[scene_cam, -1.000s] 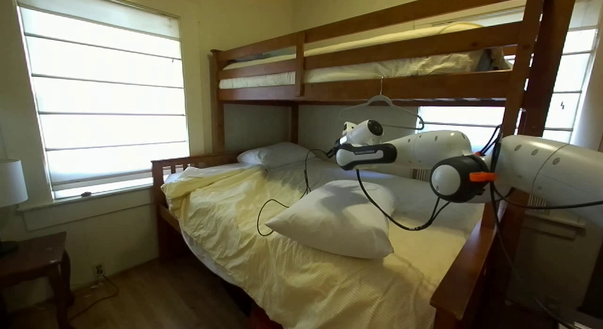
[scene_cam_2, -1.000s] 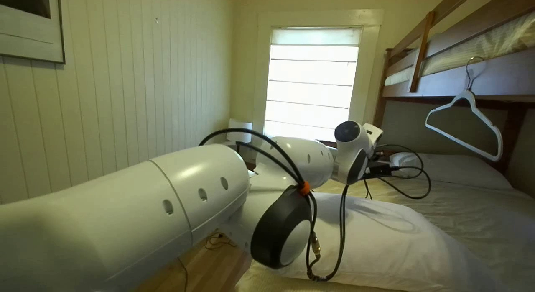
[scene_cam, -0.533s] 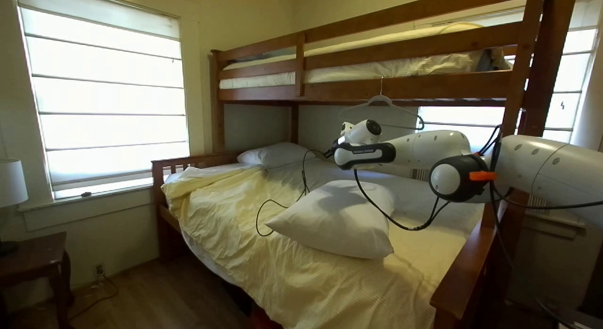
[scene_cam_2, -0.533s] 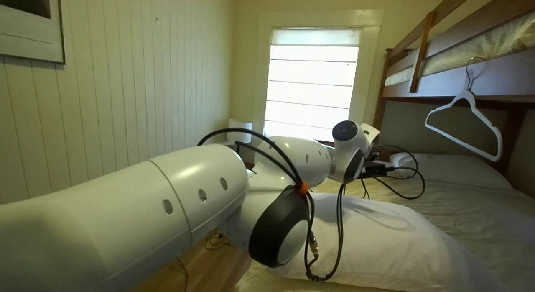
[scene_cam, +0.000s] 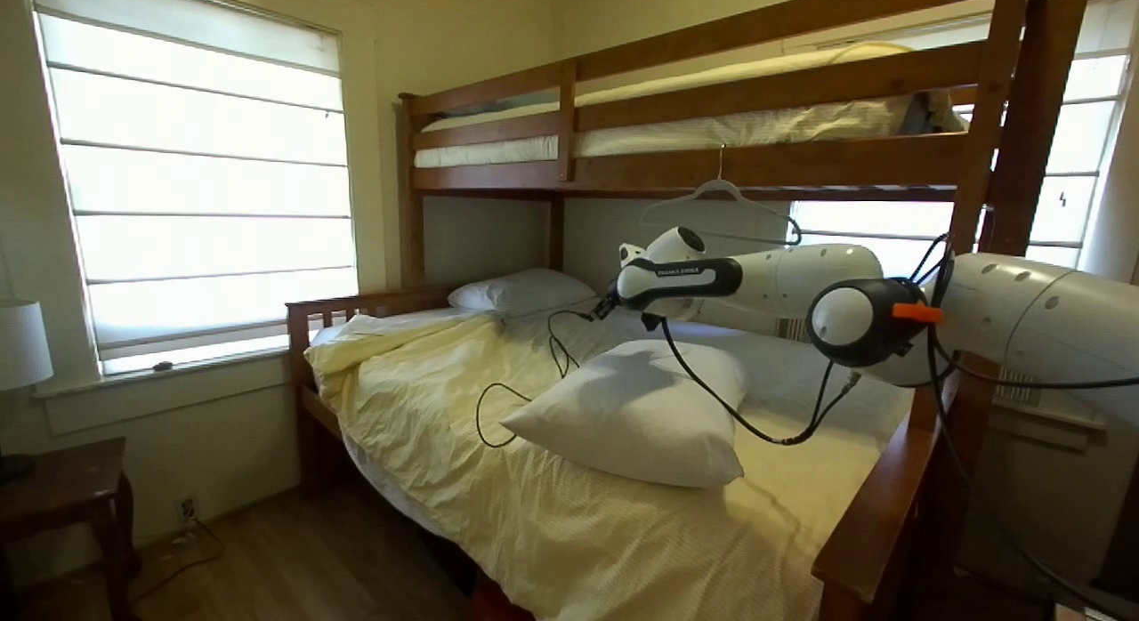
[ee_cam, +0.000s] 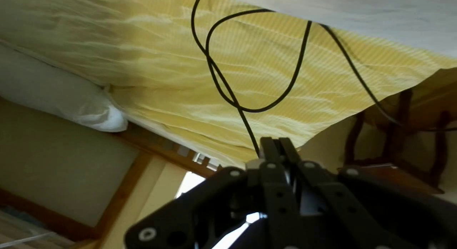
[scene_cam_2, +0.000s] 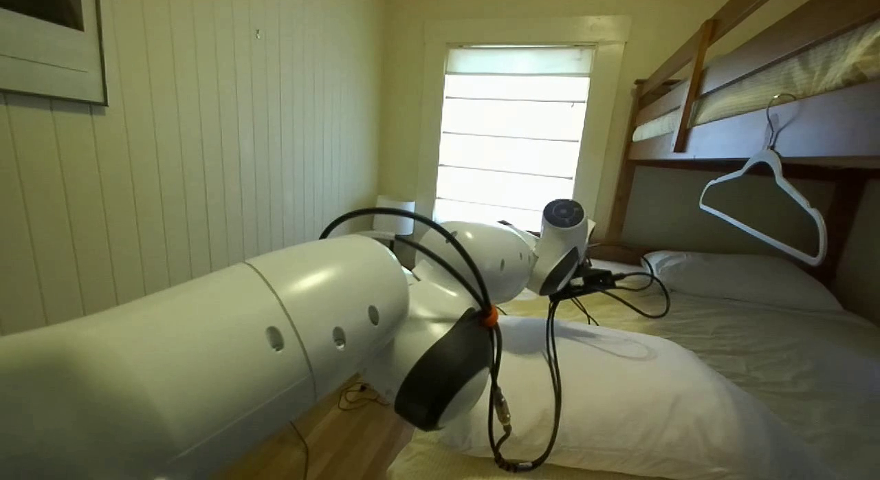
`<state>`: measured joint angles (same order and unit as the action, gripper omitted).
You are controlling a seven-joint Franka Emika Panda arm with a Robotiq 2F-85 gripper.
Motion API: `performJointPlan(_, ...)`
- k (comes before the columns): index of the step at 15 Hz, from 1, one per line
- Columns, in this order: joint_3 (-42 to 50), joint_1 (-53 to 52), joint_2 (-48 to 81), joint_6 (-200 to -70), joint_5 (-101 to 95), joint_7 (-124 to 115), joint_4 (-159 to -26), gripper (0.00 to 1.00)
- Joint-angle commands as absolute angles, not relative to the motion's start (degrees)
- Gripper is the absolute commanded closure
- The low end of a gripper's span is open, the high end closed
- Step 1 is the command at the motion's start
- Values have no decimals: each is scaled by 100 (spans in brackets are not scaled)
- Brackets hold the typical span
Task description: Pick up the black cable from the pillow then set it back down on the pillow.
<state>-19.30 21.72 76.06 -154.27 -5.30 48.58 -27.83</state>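
Lowering my tightly closed pincer (ee_cam: 276,140), black cable (ee_cam: 238,106) pinched, I've likely begun returning it to the plump pillow (scene_cam: 641,421).

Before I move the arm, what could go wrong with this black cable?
The black cable looks pinched only at the tips of the fingers, so it might slip. Its slack crosses itself and could tangle. Loops also reach past the pillow, over the yellow bedding; if released now, some cable may land there.

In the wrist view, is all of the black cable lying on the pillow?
No: the black cable loops over the yellow bedding beyond the pillow, and one strand runs to the closed claw.
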Motion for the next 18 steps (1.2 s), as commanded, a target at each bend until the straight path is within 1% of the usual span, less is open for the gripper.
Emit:
performJointPlan(1, -1486, 1999, 7680, -14365, -230, 5526, -2064, 98)
performJointPlan(2, -1263, 2066, 7403, -14655, -235, 5389, -2519, 98)
performJointPlan(6, -757, 2087, 7352, -15130, -237, 5166, -2442, 98)
performJointPlan(9, -356, 2105, 7337, -15772, -315, 4704, -2440, 98)
performJointPlan(12, -6, 2158, 7360, -16611, -318, 3807, -2438, 98)
performJointPlan(15, 266, 2255, 7368, -16918, -318, 2705, -2438, 98)
performJointPlan(18, 320, 2337, 7442, -17364, -273, 1880, -2439, 98)
